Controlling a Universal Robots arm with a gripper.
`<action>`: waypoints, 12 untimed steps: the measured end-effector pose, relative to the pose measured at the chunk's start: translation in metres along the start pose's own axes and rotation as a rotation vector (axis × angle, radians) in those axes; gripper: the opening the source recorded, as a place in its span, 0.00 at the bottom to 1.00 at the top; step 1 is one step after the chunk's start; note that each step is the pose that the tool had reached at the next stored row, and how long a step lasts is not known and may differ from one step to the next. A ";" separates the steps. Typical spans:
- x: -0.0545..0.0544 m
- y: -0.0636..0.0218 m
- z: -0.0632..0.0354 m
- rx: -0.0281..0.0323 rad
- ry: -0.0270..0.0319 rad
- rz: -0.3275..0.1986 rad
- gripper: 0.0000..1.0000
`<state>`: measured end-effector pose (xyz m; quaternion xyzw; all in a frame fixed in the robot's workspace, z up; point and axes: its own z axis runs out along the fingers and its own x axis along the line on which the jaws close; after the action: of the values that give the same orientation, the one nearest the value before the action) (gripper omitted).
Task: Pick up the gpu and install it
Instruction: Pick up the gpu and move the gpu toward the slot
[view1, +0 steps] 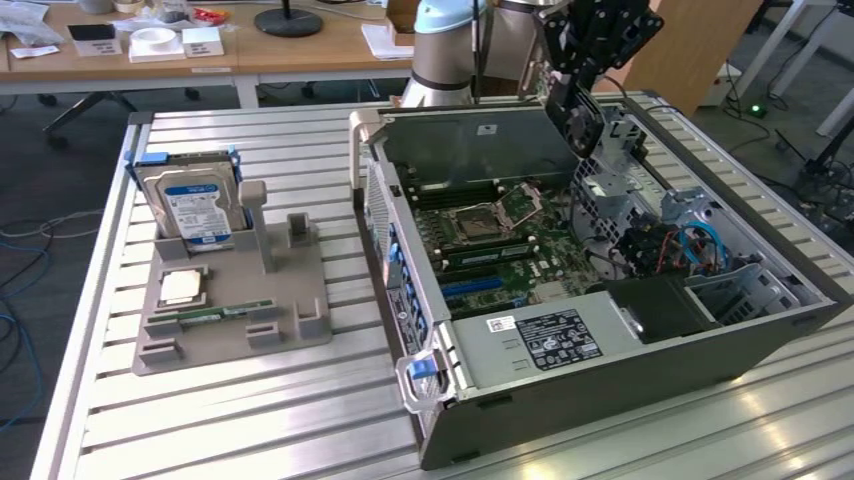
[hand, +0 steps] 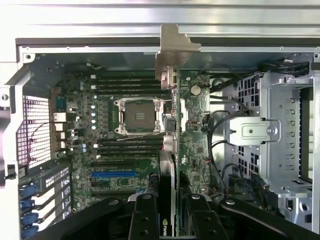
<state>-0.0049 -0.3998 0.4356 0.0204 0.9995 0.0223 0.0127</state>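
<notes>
My gripper (hand: 170, 220) is shut on the gpu (hand: 171, 165), which I see edge-on between the black fingers (hand: 144, 216), its silver end bracket (hand: 173, 50) pointing away from the wrist. In the exterior view the gripper (view1: 583, 88) hangs over the far right part of the open computer case (view1: 601, 400), with the dark gpu (view1: 571, 118) held upright above the motherboard (view1: 487, 235). The card is in the air, apart from the board. A blue expansion slot (hand: 114, 174) lies on the board beside the empty CPU socket (hand: 138, 115).
A grey parts holder (view1: 234, 300) stands on the slatted table at the exterior view's left, carrying a silver hard drive (view1: 194, 205), a CPU chip (view1: 183, 287) and a narrow RAM strip (view1: 214, 315). Drive cages and cables (view1: 667, 245) fill the case's right side.
</notes>
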 end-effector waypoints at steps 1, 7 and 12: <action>-0.002 0.0001 0.0001 0.0000 0.0000 0.000 0.26; -0.014 0.0006 0.0003 0.0002 0.0000 0.000 0.26; -0.025 0.0011 0.0007 0.0001 0.0000 0.000 0.26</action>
<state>0.0205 -0.3997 0.4356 0.0204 0.9995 0.0222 0.0127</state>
